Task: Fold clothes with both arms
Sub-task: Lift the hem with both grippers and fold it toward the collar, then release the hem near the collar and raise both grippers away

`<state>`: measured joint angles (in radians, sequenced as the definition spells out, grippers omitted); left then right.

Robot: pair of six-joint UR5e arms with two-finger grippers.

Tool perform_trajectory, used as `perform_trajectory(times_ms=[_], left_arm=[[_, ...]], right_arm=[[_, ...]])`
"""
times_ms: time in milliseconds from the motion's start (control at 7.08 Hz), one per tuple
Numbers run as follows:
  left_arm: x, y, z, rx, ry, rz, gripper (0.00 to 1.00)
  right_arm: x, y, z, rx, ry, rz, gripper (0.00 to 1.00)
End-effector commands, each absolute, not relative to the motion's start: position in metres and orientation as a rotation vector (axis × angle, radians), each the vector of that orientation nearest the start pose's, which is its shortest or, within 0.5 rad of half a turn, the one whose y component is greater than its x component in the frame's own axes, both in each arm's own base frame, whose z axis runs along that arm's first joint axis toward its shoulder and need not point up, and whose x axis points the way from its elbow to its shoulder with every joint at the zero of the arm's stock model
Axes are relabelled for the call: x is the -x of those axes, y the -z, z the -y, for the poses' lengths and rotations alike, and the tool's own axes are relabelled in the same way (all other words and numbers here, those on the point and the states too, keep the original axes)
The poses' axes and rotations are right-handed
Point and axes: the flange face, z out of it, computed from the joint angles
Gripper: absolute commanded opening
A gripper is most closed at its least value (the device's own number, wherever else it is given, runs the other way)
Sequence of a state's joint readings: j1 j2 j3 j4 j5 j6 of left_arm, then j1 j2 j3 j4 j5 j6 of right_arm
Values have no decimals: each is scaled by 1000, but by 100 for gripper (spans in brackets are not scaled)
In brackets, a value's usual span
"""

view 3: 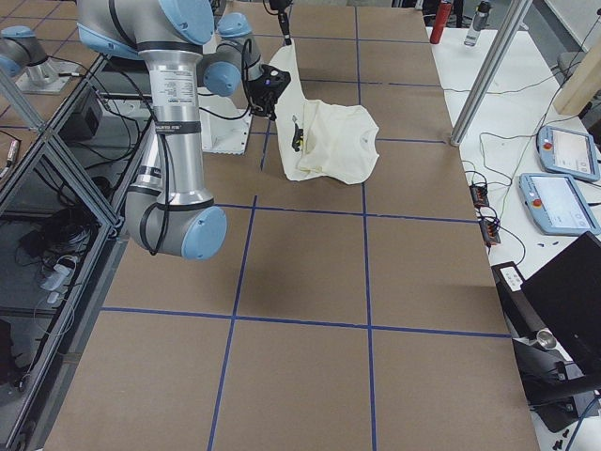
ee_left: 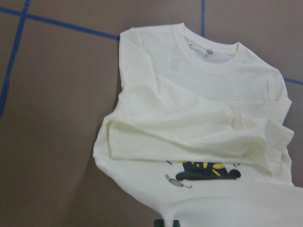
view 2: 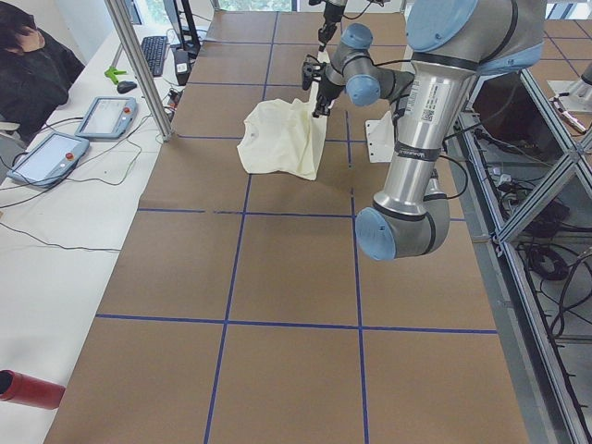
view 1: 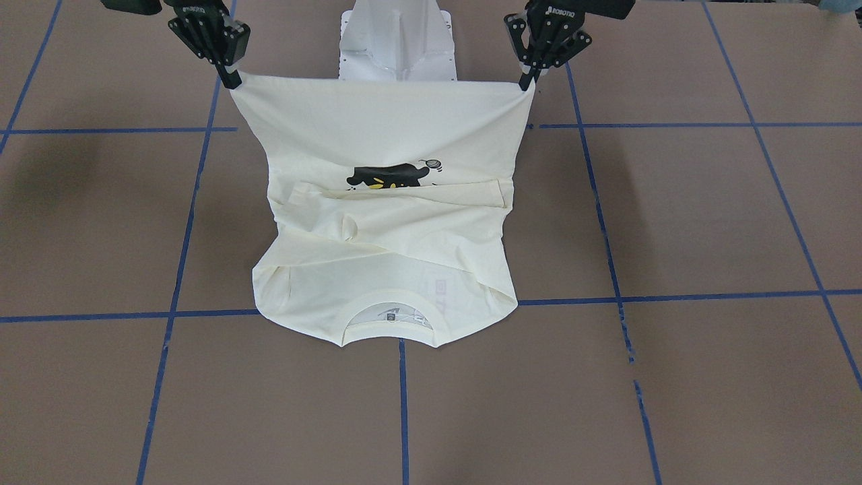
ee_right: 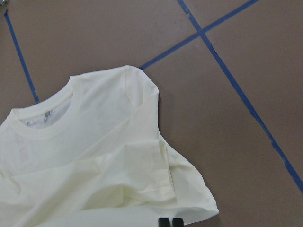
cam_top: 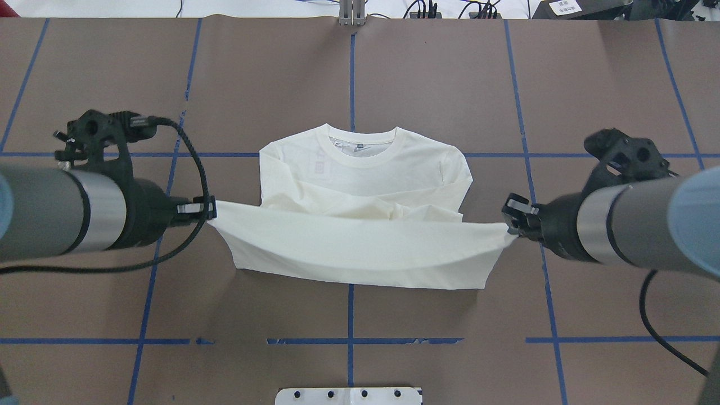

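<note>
The cream-white shirt [cam_top: 360, 247] lies front up, its collar [cam_top: 360, 143] flat on the table on the side far from the robot. Both sleeves [view 1: 404, 202] are folded across the body. My left gripper [cam_top: 211, 211] is shut on one hem corner and my right gripper [cam_top: 509, 225] on the other. Between them the hem is stretched taut and lifted off the table. In the front-facing view the left gripper [view 1: 526, 84] is on the right and the right gripper [view 1: 232, 81] on the left. Part of the black cat print [view 1: 387, 177] shows under the raised hem.
The white pedestal base [view 1: 397, 40] stands just behind the lifted hem. Blue tape lines [cam_top: 351, 315] grid the brown table. A side bench holds handheld pendants [view 2: 106, 116] and cables, with a person [view 2: 32, 65] seated there. A red cylinder [view 2: 28, 388] lies at that bench's near end.
</note>
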<state>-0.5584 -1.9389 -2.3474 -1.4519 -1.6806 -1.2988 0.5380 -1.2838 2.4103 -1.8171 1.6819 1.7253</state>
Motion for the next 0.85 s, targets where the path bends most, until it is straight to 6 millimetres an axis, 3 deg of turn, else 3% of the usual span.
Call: perform_trajectory(times_ms=[0, 141, 283, 706], left_arm=[[-337, -181, 438, -396, 215, -861, 0], [-357, -198, 467, -408, 229, -860, 0], [-383, -218, 490, -415, 229, -861, 0], [-464, -261, 560, -425, 250, -790, 0]], right_arm=[[334, -212, 428, -125, -636, 794, 0], [353, -220, 468, -130, -665, 765, 0], [375, -243, 492, -142, -656, 769, 0], [427, -325, 541, -153, -638, 747, 0]])
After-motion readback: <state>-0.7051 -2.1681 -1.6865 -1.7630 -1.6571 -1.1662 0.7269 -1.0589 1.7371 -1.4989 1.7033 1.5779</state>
